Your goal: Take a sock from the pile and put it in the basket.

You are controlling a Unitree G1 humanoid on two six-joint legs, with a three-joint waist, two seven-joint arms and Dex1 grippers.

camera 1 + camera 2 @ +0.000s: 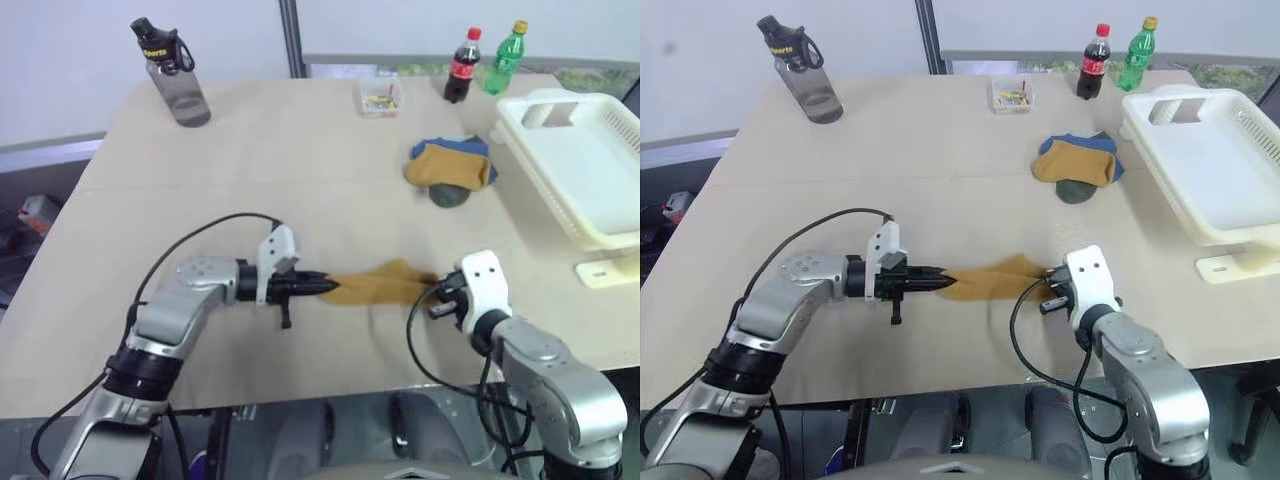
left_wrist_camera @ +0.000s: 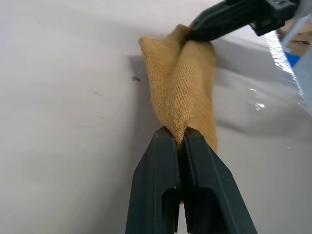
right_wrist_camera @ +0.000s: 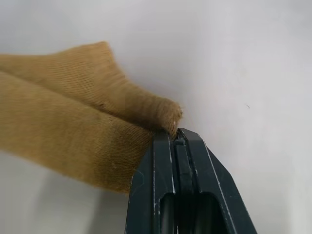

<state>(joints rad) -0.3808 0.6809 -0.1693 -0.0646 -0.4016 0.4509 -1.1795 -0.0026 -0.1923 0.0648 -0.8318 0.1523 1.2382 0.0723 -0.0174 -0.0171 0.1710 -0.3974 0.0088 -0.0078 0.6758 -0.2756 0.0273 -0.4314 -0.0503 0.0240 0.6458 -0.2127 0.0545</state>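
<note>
I see even, bright light over pale beige tabletop (image 1: 300, 150); soft shadows only. Left wrist view: glare patch on table, far corner blurred. I note slight edge bending in head views.

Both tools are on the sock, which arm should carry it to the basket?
Right, probably. The right tool pinches the mustard sock at the end nearer the white basket, which sits at the table's right edge. The left tool grips the far end and would cross over.

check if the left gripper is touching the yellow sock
Touching. In the left wrist view the left gripper has its fingers shut on a fold of the sock.
</note>
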